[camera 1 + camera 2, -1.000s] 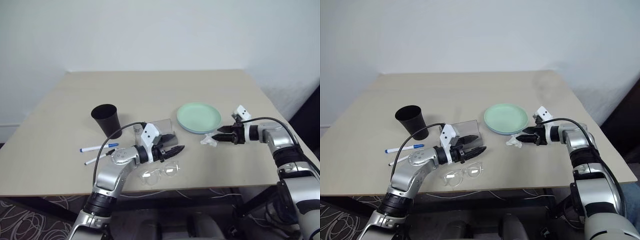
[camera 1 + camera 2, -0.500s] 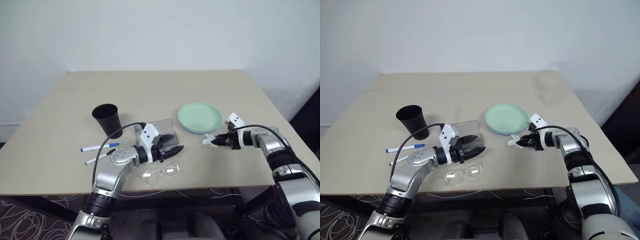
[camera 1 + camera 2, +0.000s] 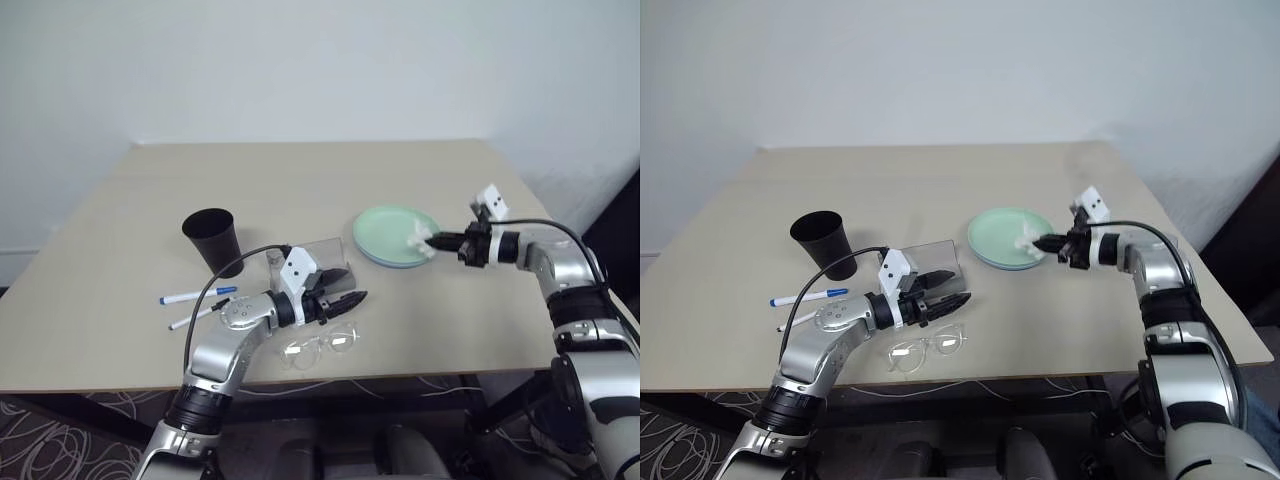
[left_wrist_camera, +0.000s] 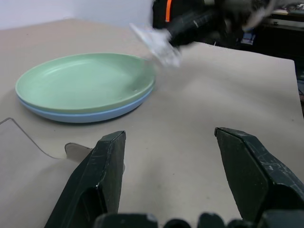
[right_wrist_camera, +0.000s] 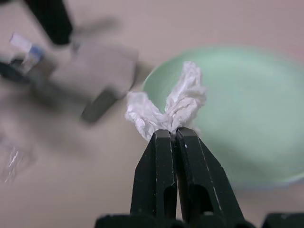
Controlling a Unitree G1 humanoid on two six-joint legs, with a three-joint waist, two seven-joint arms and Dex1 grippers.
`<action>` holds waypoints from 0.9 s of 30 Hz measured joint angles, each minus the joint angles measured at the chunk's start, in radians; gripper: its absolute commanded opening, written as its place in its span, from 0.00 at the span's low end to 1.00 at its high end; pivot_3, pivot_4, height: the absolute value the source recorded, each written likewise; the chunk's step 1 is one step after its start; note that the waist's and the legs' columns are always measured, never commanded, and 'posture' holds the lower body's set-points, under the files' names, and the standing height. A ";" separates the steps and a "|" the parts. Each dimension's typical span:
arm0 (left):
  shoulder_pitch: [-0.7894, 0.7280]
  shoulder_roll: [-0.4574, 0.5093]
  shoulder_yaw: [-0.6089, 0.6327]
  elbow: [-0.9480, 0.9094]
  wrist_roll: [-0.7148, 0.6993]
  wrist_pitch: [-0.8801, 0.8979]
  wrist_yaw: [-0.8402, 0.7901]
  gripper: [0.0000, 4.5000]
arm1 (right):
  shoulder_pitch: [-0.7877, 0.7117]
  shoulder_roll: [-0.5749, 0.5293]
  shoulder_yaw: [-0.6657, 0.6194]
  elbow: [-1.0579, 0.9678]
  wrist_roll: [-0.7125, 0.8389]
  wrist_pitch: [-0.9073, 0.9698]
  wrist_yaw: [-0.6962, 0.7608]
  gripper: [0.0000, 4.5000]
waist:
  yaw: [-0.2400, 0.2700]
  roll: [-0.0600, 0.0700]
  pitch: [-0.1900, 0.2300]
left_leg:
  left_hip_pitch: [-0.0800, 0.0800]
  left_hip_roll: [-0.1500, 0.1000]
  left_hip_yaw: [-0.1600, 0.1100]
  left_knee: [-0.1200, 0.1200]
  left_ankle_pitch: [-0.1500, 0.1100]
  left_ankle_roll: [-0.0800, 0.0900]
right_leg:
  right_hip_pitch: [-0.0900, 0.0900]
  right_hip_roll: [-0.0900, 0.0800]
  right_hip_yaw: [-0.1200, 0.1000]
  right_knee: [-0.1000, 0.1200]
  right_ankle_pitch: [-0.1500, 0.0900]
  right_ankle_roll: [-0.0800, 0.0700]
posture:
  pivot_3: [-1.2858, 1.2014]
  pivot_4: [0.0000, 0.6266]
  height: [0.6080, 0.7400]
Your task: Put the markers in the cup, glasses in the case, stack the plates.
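The mint green plate [image 3: 397,233] lies stacked on the light blue plate [image 4: 95,115] at the table's right middle. My right gripper [image 3: 441,240] is shut on a crumpled white tissue [image 5: 168,107], held a little above the plates' right rim. My left gripper [image 3: 352,298] stands open and holds nothing, just above the table beside the grey case [image 3: 330,270] with its translucent lid raised. The clear glasses [image 3: 322,347] lie in front of it, near the table's front edge. The black cup [image 3: 212,238] stands upright at the left. Two markers [image 3: 197,295] lie in front of the cup, one blue-capped.
The table [image 3: 300,180] ends close in front of the glasses and to the right of my right arm. A black cable [image 3: 215,285] arcs over my left forearm. A white wall stands behind the table.
My right gripper dipped to the tissue on the table, shut on it and lifted it up and over the plates' edge. My left arm stayed still.
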 measured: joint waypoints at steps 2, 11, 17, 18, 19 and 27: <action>0.000 0.000 0.000 0.001 0.000 -0.001 0.000 0.70 | -0.072 0.035 -0.009 0.089 -0.012 -0.017 -0.079 0.01 | 0.000 0.000 0.000 | 0.000 0.000 0.000 0.000 0.000 0.000 | 0.000 0.000 0.000 0.000 0.000 0.000 | 0.52 0.00 0.86; 0.000 0.003 0.001 0.002 0.001 -0.002 0.005 0.70 | -0.172 0.132 -0.006 0.418 -0.084 -0.161 -0.287 0.23 | 0.005 0.000 0.000 | -0.002 -0.001 0.000 -0.001 -0.001 0.001 | 0.000 0.000 0.001 -0.002 0.001 0.002 | 0.52 0.00 0.86; 0.011 0.011 0.001 -0.002 0.000 -0.001 0.014 0.70 | -0.199 0.132 -0.015 0.464 -0.094 -0.193 -0.283 0.68 | 0.002 0.000 0.000 | -0.001 0.000 0.000 -0.001 0.000 0.001 | 0.000 0.000 0.001 -0.001 0.001 0.002 | 0.52 0.00 0.86; 0.012 0.012 0.001 -0.002 0.000 -0.001 0.015 0.70 | -0.201 0.130 -0.018 0.463 -0.096 -0.200 -0.274 0.77 | 0.001 0.000 0.000 | -0.001 0.000 0.000 -0.001 0.000 0.001 | 0.000 0.000 0.001 0.000 0.001 0.002 | 0.52 0.00 0.86; 0.012 0.014 0.001 -0.003 0.001 -0.001 0.015 0.70 | -0.201 0.129 -0.019 0.463 -0.097 -0.205 -0.268 0.77 | 0.001 0.000 0.000 | -0.001 0.000 0.000 -0.001 0.000 0.001 | 0.000 0.000 0.001 0.000 0.001 0.002 | 0.52 0.00 0.86; -0.020 0.081 0.003 0.002 0.000 -0.001 -0.029 0.70 | -0.095 0.107 -0.040 0.335 -0.064 -0.286 -0.112 0.77 | 0.002 0.000 0.000 | -0.001 0.000 -0.001 -0.001 0.000 0.001 | 0.000 0.000 0.001 -0.001 0.001 0.002 | 0.52 0.00 0.86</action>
